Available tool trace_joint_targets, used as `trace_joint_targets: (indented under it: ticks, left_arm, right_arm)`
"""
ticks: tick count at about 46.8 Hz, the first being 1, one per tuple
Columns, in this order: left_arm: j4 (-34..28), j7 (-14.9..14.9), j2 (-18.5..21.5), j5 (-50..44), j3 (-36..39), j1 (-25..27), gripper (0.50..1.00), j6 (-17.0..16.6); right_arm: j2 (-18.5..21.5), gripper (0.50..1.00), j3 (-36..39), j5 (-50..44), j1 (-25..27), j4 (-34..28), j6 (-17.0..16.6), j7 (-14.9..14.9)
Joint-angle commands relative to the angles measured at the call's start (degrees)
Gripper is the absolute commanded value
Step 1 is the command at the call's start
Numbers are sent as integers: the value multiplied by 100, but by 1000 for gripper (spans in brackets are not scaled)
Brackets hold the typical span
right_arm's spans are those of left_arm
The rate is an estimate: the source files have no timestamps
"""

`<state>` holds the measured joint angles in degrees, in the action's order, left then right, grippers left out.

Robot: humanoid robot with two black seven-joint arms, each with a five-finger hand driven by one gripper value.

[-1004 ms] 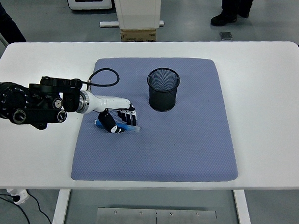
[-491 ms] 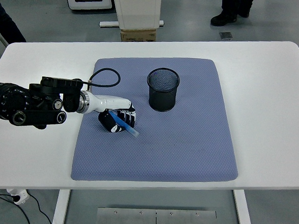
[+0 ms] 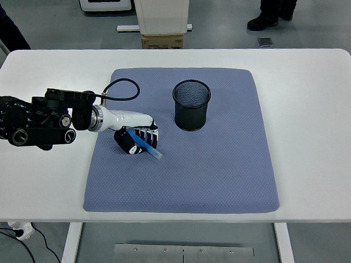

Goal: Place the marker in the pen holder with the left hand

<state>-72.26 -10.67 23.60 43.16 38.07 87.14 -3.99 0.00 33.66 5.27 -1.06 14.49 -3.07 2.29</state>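
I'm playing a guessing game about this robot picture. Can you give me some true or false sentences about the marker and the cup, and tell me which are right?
1. The left hand is holding a blue marker. True.
2. The marker is already inside the pen holder. False: it is in the hand, left of the holder and nearer the table's front edge.
3. The pen holder is a black mesh cup standing upright on the blue mat. True.
4. The pen holder is full of pens. False: none show in it.
5. The robot's right hand is also reaching over the mat. False: only the left arm shows.
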Motion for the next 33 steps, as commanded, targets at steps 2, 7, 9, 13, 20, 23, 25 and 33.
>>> trace_joint_targets:
  ticks: [2, 7, 9, 13, 20, 23, 25, 33]
  left_arm:
    - [1, -5, 22, -36, -1, 14, 500, 12]
    - [1, -5, 31, -115, -10, 32, 500, 21]
    - [1, -5, 31, -150, -10, 40, 500, 30]
    - [1, -5, 40, -185, -10, 58, 500, 30]
    - [1, -49, 49, -413, -10, 154, 500, 56]
    - [1, -49, 49, -457, -19, 181, 500, 56]
    - [1, -49, 49, -457, -19, 207, 500, 56]
    - [1, -58, 57, -528, -19, 330, 500, 65]
  right_arm:
    - [0, 1000, 0, 0, 0, 1, 0, 0]
    - [0, 1000, 0, 0, 0, 1, 0, 0]
    - [0, 1000, 0, 0, 0, 1, 0, 0]
    - [0, 1000, 0, 0, 0, 1, 0, 0]
    - [0, 1000, 0, 0, 0, 1, 0, 0]
    - [0, 1000, 0, 0, 0, 1, 0, 0]
    - [0, 1000, 0, 0, 0, -8, 0, 0]
    - [0, 1000, 0, 0, 0, -8, 0, 0]
